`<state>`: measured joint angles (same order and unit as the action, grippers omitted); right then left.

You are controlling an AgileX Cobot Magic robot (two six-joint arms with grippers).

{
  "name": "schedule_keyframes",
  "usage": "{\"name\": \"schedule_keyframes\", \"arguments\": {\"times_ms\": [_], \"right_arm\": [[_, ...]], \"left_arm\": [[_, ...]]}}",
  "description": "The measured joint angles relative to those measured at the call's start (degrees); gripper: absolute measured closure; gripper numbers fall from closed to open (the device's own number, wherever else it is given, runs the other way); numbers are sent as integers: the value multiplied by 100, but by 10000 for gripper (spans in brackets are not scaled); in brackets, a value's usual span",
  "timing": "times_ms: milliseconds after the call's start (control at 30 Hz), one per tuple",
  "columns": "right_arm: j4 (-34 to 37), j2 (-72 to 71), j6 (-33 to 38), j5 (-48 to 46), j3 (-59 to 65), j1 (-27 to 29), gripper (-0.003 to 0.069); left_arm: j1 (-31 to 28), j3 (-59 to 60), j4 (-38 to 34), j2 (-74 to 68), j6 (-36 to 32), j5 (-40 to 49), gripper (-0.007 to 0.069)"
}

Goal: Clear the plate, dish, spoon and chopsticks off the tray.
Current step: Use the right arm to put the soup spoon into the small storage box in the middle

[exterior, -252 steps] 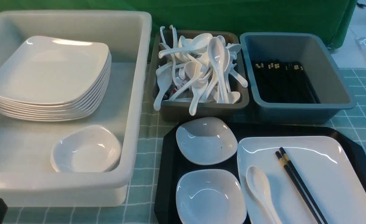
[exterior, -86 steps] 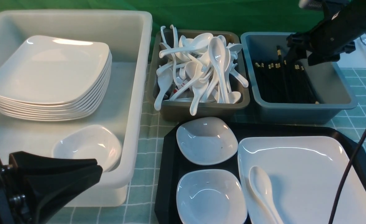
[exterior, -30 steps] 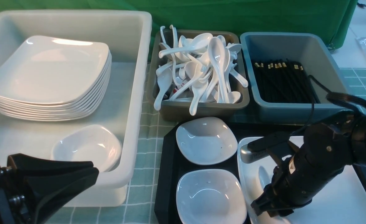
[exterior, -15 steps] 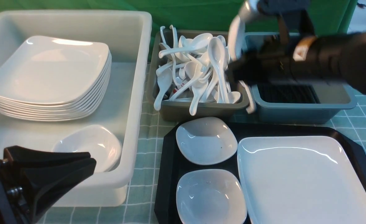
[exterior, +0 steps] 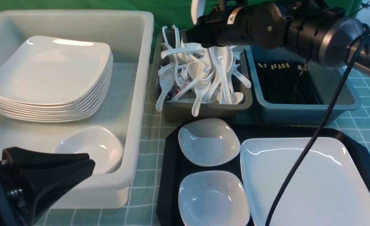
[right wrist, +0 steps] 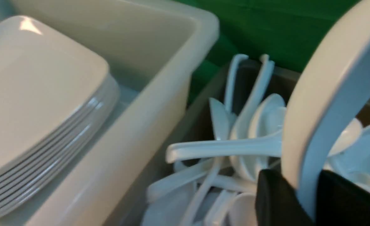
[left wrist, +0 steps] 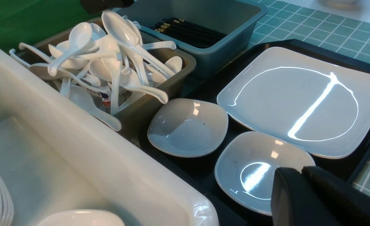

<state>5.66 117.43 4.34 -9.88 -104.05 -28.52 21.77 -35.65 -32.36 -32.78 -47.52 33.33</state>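
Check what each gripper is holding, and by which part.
Right gripper: the spoon, pinched between its fingers along what looks like the handle, above the spoon bin. Left gripper: shut, holding nothing.

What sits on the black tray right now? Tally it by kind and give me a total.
Large plate: 1
Small dishes: 2
Spoons: 0; the spoon is held in the right gripper
Total on the tray: 3
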Motion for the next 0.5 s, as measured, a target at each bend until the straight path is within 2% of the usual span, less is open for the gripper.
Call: {"name": "schedule_keyframes", "arguments": {"times_ms": [167,433,500], "right_arm": [[-5,78,-56,-71,-49,443,485],[-5,545,-67,4,-55,497,526],[-5,611,-74,-13,-55,497,494]], "left_arm": [[0,0,0,0,0,0,607],[0,0,16,0,0,0,607],[0,0,16,0,0,0,607]]}}
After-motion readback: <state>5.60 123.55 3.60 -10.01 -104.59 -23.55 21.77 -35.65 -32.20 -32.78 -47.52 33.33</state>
